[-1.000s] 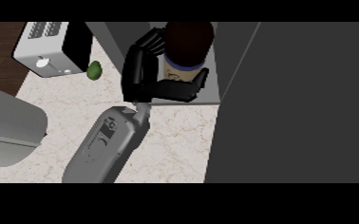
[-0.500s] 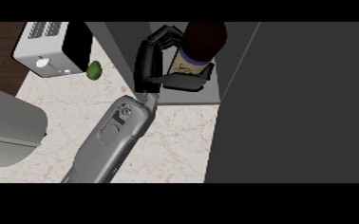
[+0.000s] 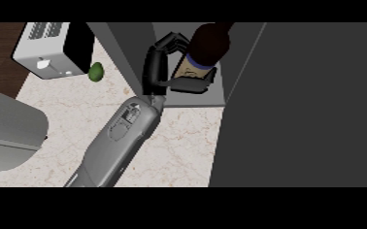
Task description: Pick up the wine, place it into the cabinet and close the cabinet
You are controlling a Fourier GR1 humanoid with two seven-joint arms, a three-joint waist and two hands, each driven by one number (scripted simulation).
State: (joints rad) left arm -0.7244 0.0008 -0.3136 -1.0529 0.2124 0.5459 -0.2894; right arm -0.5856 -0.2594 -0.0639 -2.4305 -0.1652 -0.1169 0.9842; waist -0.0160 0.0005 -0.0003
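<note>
One wine bottle point(image 3: 203, 48) sits inside your open cabinet point(image 3: 179, 34), tilted, with your left hand point(image 3: 162, 68) curled round its labelled body. You have a marble counter point(image 3: 186, 150) below, a white toaster point(image 3: 54, 48) and a lime point(image 3: 95, 72) at left.

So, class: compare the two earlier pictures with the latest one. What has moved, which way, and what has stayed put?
The hand, its fingers curled round the wine bottle, has carried it further right and up the view, deeper into the open cabinet; the forearm has stretched after it. The bottle stayed held throughout. The toaster, the green fruit and the cabinet door have not moved.
</note>
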